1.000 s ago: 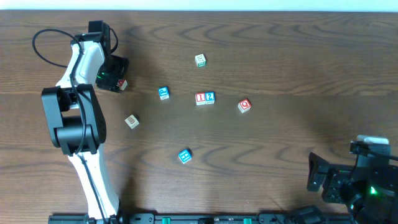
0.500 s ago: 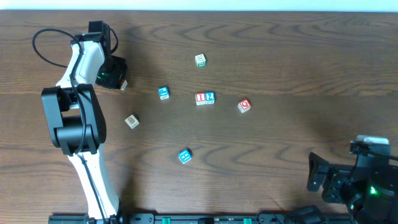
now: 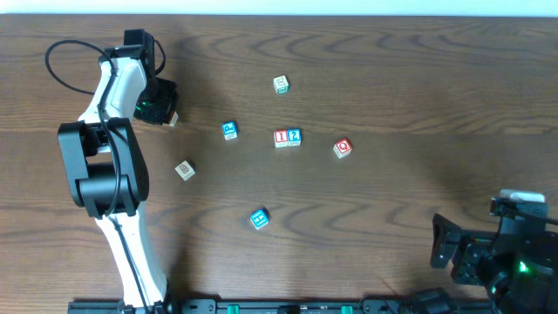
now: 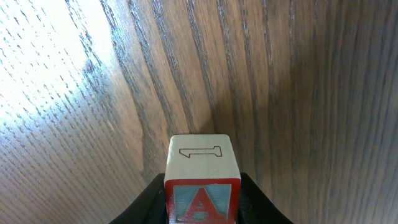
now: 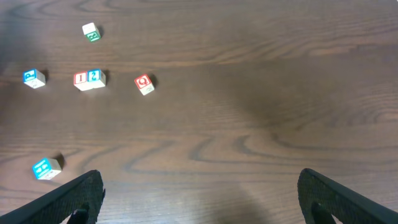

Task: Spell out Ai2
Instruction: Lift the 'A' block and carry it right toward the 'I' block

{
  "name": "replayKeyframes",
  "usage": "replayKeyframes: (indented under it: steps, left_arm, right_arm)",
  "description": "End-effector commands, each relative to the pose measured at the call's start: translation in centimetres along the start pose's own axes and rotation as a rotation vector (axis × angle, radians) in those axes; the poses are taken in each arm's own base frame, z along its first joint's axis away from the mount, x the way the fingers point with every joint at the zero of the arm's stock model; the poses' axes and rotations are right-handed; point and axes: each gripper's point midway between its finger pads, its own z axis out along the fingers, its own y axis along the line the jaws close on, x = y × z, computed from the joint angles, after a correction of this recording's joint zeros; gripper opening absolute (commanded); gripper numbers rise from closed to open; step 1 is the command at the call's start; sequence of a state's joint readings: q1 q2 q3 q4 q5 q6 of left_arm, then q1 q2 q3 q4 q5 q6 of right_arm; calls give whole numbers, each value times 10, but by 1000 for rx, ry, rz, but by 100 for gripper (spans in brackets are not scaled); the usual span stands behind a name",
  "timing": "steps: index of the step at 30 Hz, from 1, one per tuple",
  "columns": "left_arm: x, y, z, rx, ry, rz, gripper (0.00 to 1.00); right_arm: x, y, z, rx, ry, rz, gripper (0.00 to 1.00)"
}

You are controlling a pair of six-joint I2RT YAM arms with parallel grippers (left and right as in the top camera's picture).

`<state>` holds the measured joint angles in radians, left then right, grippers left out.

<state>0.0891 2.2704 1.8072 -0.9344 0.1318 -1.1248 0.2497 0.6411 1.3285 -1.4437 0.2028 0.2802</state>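
My left gripper (image 3: 166, 109) is at the far left of the table, shut on the red "A" block (image 4: 202, 180), whose side face shows an outlined "1". Only an edge of that block (image 3: 173, 119) shows in the overhead view. The red "I" block (image 3: 281, 138) and blue "2" block (image 3: 295, 136) sit side by side, touching, near the table's middle; they also show in the right wrist view as the "I" (image 5: 81, 79) and the "2" (image 5: 96, 77). My right gripper (image 5: 199, 199) is open and empty at the near right corner (image 3: 453, 249).
Loose blocks lie around: a green one (image 3: 281, 85) at the back, a blue one (image 3: 229, 131) left of the pair, a red "Q" block (image 3: 343, 148) to its right, a tan one (image 3: 184, 170) and a blue one (image 3: 259, 219) nearer the front.
The left gripper has closed on the "A" block, which now shows less in the overhead view. The right arm has not moved.
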Motion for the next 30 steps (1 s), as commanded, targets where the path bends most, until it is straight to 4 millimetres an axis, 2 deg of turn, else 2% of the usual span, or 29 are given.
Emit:
replayKeyframes:
  steps: [1,3,8,11,14,16,17,19,26,30]
  left_arm:
    - [-3,-2,0,1,-1,10,12]
    - [-3,-2,0,0,0,25,6]
    - [-5,-6,-8,4,-13,113,5]
    - [-10,-14,-28,-5,-71,204,5]
    - [-1,-33,-49,13,-123,336,6]
    - [19,-52,-61,50,-146,462,5]
    - [37,-64,-65,64,-166,541,5]
    - [60,-72,-67,54,-207,632,5]
    - [155,-84,-64,49,-240,913,5]
    - [177,-80,-63,35,-239,1002,6]
  right_arm:
    - [0,-3,0,15,-4,-3,99]
    - [0,-3,0,15,-4,-3,99]
    - [0,-3,0,15,-4,-3,99]
    - [0,-3,0,15,-4,-3,99]
    - [0,-3,0,15,-4,-3,99]
    - [0,-3,0,15,-4,-3,99]
    - [0,-3,0,15,-4,-3,99]
    - [0,-3,0,15,-4,-3,99]
    - [0,-3,0,15,-4,-3,99]
    - [0,-3,0,15,-4,-3,99]
